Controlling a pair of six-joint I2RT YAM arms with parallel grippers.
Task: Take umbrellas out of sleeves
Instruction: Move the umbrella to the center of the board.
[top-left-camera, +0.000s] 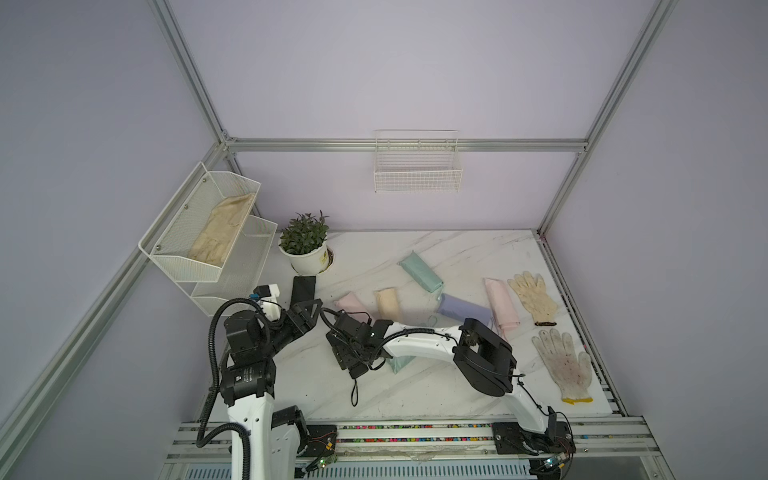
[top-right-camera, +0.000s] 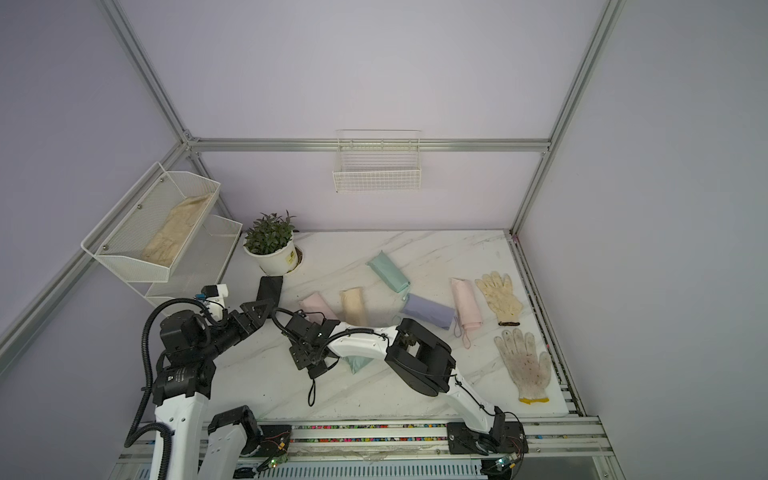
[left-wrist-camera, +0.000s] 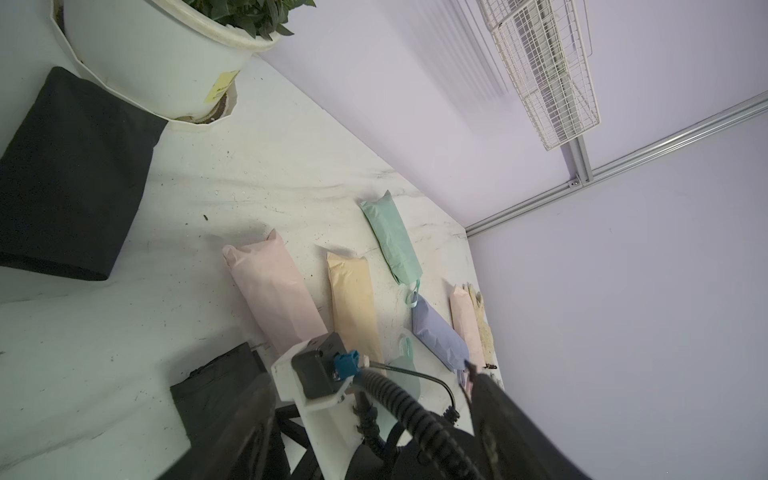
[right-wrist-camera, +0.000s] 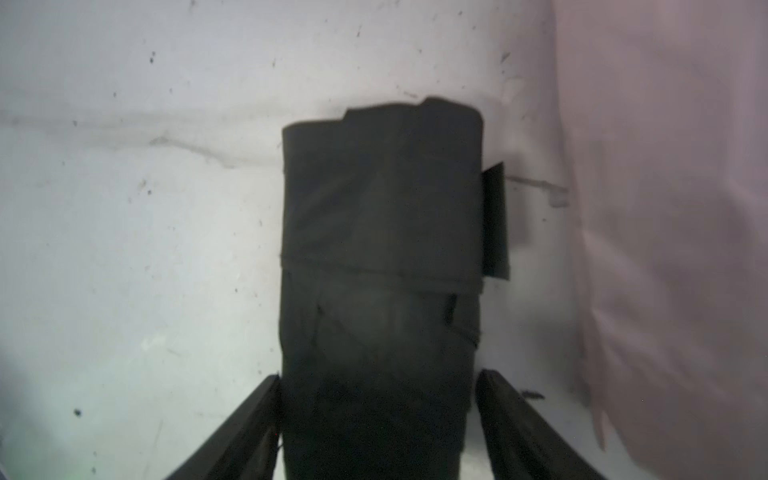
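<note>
My right gripper (right-wrist-camera: 380, 374) (top-left-camera: 347, 357) is closing on the black umbrella (right-wrist-camera: 380, 232), a finger against each side near its handle end. The umbrella's wrist loop (top-left-camera: 354, 390) trails toward the table front. My left gripper (left-wrist-camera: 365, 370) (top-left-camera: 309, 309) hovers open and holds nothing, between the flat black sleeve (top-left-camera: 303, 289) and the right wrist. A flat mint sleeve (top-left-camera: 399, 363) lies partly under the right arm. Farther back lie a plump pink sleeve (top-left-camera: 351, 301), a plump yellow sleeve (top-left-camera: 386, 305), a mint umbrella (top-left-camera: 420, 272), a lilac umbrella (top-left-camera: 463, 307) and a pink umbrella (top-left-camera: 500, 303).
A potted plant (top-left-camera: 305, 245) stands behind the black sleeve. Two cream work gloves (top-left-camera: 534, 297) (top-left-camera: 563, 361) lie at the right edge. A tiered mesh rack (top-left-camera: 232, 270) with a beige cloth stands at the left, and a wire basket (top-left-camera: 417, 180) hangs on the back wall.
</note>
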